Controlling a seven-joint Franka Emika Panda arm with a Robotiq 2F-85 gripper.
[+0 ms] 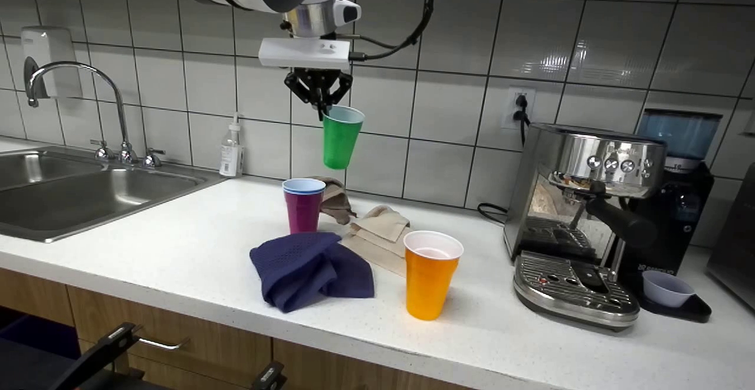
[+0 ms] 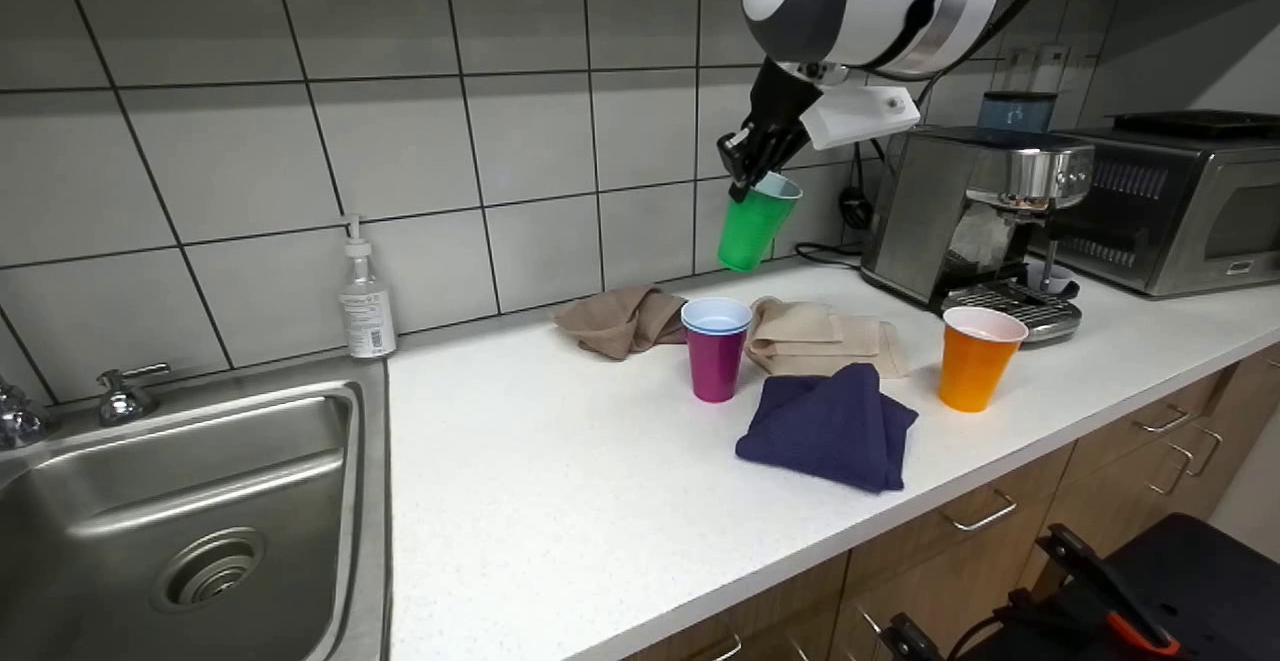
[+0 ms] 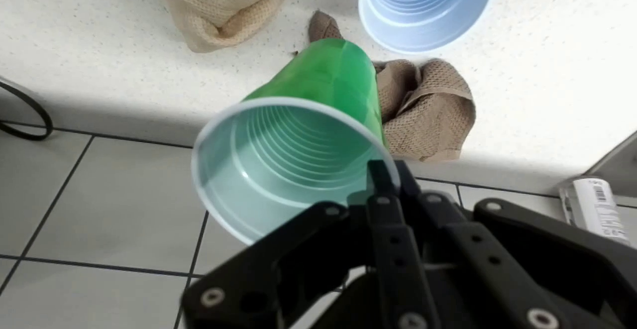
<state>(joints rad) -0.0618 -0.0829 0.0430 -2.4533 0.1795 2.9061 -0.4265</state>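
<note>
Two black fingers (image 3: 380, 179) of my end effector (image 1: 322, 112) are brought together to about the thickness of a cup wall — they pinch the rim of the green cup (image 1: 341, 145), one finger inside it and one outside. I have that cup up in the air, above the worktop (image 2: 550, 501) and near the tiled wall (image 2: 540, 141), its mouth upward and its body tilted. My wrist view looks into its ridged interior.

Below it in that view lies the crumpled brown cloth (image 3: 428, 115), partly hidden by the cup. Just beside that cloth stands the purple cup (image 2: 716, 366), upright and pale blue inside; I see what looks like a second rim at its top, but cannot tell how many cups are nested there. Near it are the folded beige cloth (image 2: 830, 341) and, closer to the worktop's front edge, the rumpled navy cloth (image 2: 830, 426). I find the orange cup (image 2: 980, 356) upright beyond the cloths in both exterior views.

Farther out stand the steel espresso machine (image 1: 613, 148), the black grinder (image 1: 687, 213) and an oven (image 2: 1150, 211). At the opposite end, a pump bottle (image 2: 367, 316) stands by the corner of the sink (image 2: 368, 501) — well apart from the cups.
</note>
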